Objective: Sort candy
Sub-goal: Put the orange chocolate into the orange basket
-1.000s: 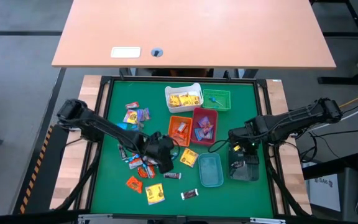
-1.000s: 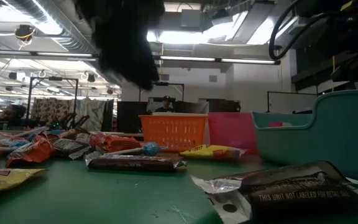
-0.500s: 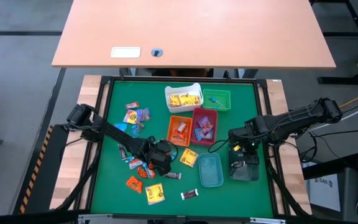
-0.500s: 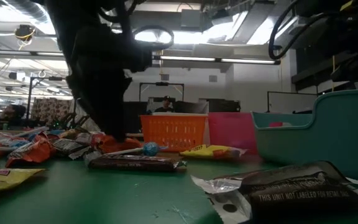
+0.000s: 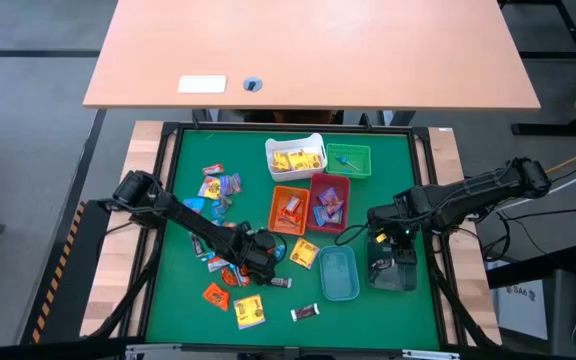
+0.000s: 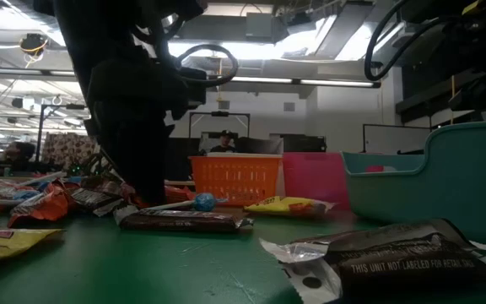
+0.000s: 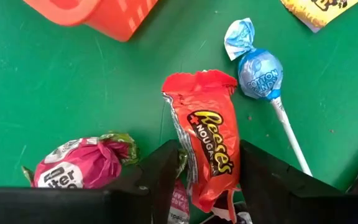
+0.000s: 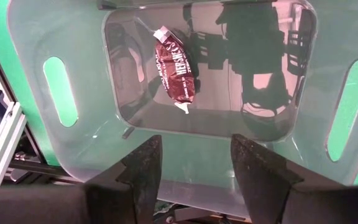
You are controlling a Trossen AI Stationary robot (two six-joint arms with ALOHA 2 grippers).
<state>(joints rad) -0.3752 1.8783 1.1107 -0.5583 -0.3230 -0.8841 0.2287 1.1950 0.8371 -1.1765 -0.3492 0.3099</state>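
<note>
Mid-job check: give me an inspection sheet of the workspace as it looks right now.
Surface: green mat inside a dark frame.
Job's things: loose candy lower left; orange peanut-butter bar between the left fingers; brown chocolate in the clear bin.
Clutter: white, green, orange, red and teal bins mid-mat.
Grippers: left gripper open, low astride the orange bar; right gripper open above the clear bin.
Cables: bundle beside the right arm.
Surroundings: tan desk; a person far behind.

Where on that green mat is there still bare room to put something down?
Bare green mat lies right of the green bin and along the near edge right of the blue bin. A strip left of the white bin is also free. It is crowded at left centre, where loose candy surrounds the left hand.
</note>
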